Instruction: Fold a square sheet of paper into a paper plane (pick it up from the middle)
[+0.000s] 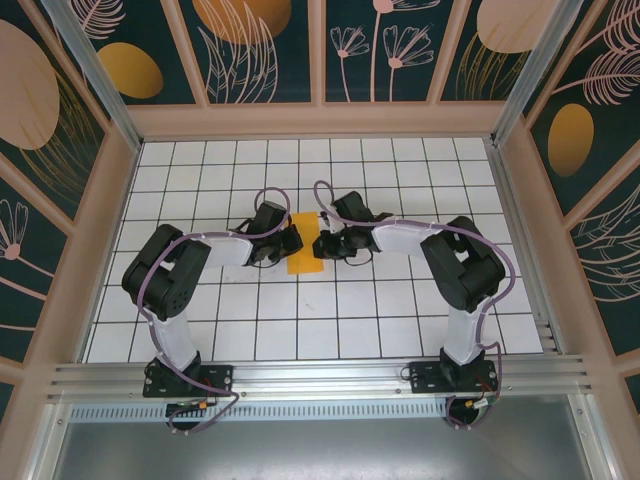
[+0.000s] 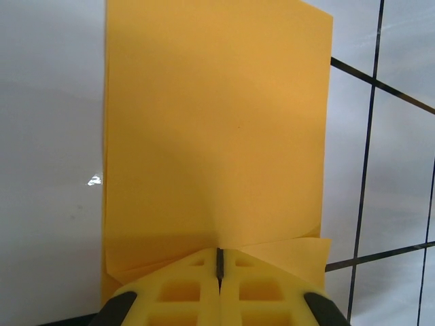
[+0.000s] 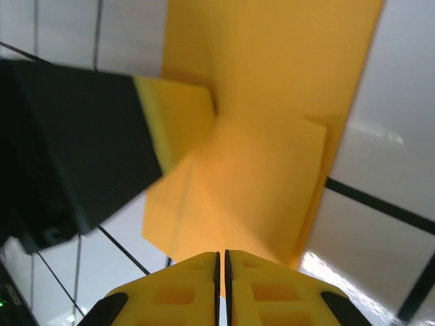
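Grid table (image 1: 400,300) w/ paper (image 1: 303,246), floral walls (image 1: 270,50)

- The sheet of paper (image 1: 303,262) lies flat on the table (image 1: 400,320), about midway between the left and right edges and slightly nearer the far edge than the near one.
- The left end effector (image 1: 292,243) sits at the sheet's left side, tips pinched on that edge.
- The right end effector (image 1: 320,246) sits opposite at the sheet's right side, slightly open by a raised flap there.
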`<state>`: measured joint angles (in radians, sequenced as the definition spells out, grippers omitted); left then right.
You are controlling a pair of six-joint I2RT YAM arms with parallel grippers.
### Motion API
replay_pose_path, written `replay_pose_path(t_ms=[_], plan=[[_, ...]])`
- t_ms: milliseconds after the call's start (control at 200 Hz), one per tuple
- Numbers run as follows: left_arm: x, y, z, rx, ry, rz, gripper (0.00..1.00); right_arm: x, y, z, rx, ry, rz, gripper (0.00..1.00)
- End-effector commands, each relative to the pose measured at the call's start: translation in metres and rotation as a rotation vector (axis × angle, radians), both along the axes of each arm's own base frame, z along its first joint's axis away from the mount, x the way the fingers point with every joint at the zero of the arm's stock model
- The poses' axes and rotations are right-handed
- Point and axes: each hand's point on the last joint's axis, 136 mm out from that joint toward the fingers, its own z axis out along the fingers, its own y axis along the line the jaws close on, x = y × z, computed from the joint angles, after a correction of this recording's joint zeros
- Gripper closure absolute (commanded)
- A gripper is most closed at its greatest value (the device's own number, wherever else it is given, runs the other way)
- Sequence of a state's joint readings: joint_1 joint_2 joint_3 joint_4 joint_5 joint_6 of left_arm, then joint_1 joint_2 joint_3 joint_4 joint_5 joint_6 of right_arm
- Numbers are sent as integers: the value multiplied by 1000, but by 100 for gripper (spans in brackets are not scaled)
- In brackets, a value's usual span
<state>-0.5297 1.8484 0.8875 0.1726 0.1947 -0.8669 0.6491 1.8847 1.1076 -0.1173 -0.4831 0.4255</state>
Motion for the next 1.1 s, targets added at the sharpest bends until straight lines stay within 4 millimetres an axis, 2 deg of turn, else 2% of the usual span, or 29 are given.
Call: replay_pose_path(t_ms=[0, 155, 425, 620, 771, 1096], plan=[[-11, 11, -19, 39, 44, 27, 96, 6, 12, 2, 7, 12, -3, 89], [-11, 11, -18, 33, 44, 33, 96, 5, 20, -9, -13, 38, 13, 92], [-14, 14, -21, 34, 50, 46, 96, 1, 20, -25, -41, 74, 21, 94], [-15, 17, -23, 46, 53, 51, 96, -6, 14, -38, -79, 99, 38, 94], [-17, 21, -27, 67, 62, 61, 96, -19, 4, -47, -115, 124, 72, 94], [-23, 33, -40, 122, 89, 88, 96, -44, -15, -49, -139, 142, 141, 94]])
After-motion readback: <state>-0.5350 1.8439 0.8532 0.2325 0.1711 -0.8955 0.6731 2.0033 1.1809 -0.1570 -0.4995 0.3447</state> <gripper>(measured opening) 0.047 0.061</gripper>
